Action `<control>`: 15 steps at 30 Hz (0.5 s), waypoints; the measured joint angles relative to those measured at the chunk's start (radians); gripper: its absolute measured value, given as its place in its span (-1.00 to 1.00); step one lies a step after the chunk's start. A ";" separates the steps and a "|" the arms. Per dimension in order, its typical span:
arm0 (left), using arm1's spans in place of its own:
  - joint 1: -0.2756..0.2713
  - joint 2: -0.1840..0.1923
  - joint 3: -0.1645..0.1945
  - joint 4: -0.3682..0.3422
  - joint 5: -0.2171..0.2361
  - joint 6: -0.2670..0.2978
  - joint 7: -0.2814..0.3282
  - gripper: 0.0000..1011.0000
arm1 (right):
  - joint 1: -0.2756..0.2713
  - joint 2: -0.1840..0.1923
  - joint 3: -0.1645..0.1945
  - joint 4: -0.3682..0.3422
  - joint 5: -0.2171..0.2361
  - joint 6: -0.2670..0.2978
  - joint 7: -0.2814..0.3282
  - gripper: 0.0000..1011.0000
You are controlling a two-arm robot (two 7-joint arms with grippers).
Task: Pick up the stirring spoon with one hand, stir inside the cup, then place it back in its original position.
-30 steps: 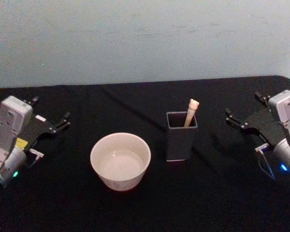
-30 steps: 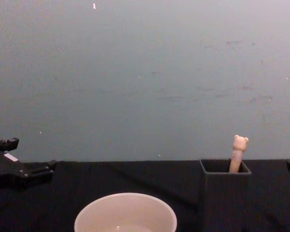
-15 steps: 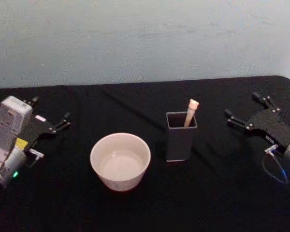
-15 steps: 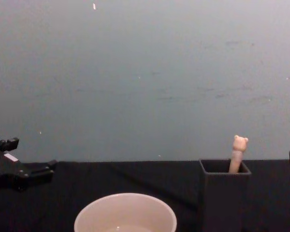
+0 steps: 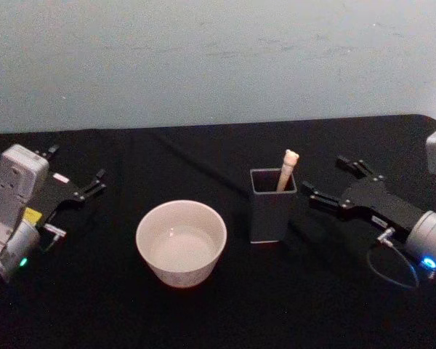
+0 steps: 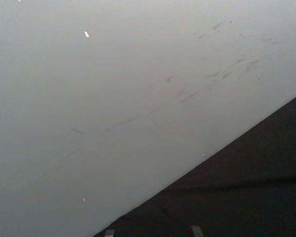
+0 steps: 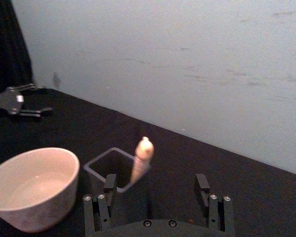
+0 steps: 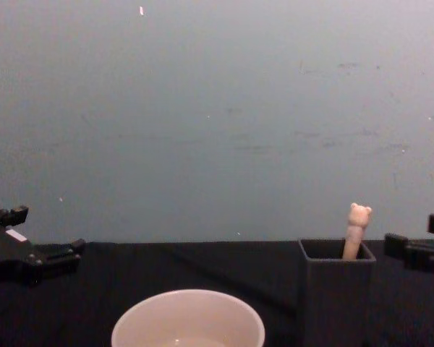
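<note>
Hiding spoon (image 5: 285, 170) bowl — holder (image 5: 270, 215); right pincer (image 5: 323, 175) apart alongside; left pincer (image 5: 79, 161) apart, far left.

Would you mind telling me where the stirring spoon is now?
In the head view the stirring spoon stands in the dark holder, right of the cup, with the right pincer open just to its right.

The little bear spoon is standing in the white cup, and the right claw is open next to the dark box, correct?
Not quite. The head view shows the spoon standing in the dark box, not the white cup. The right gripper is open next to the box; the left gripper rests at the far left.
</note>
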 joint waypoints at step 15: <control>0.000 0.000 0.000 0.000 0.000 0.000 0.000 0.98 | 0.097 -0.080 -0.029 0.081 -0.011 0.060 0.069 0.98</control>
